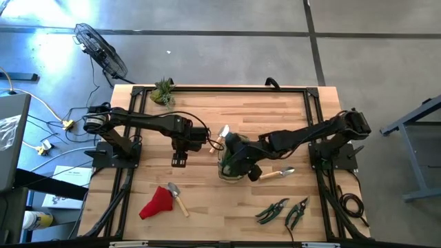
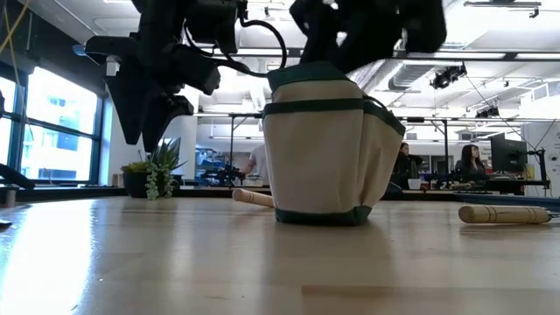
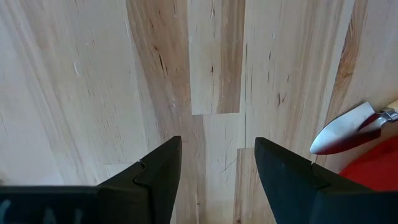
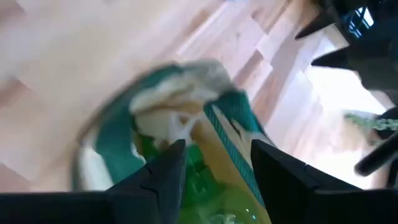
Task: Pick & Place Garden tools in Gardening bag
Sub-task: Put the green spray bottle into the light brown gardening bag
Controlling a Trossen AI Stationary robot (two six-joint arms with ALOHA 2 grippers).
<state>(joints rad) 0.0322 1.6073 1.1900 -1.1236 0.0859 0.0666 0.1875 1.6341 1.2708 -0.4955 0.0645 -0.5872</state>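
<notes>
The gardening bag [image 2: 324, 149], cream with dark-green trim, stands upright on the table's middle. Something bright green [image 4: 199, 186] lies inside it. My right gripper [image 4: 214, 168] hangs open just above the bag's mouth [image 1: 226, 172], nothing between its fingers. My left gripper [image 3: 217, 146] points down, open, above bare wood left of the bag [image 1: 179, 160]. A wooden-handled trowel [image 1: 217, 138] lies by the bag's far left side, another [image 1: 275, 174] to its right. A red glove [image 1: 157, 203] and a third tool [image 1: 179, 200] lie near the front left. Two pruning shears [image 1: 272, 210] [image 1: 298, 212] lie front right.
A small leafy plant [image 1: 164, 93] stands at the table's far left edge. A black frame [image 1: 220, 88] runs round the tabletop. People sit in the room beyond the table [image 2: 468, 162]. Bare wood lies between the glove and the shears [image 1: 220, 213].
</notes>
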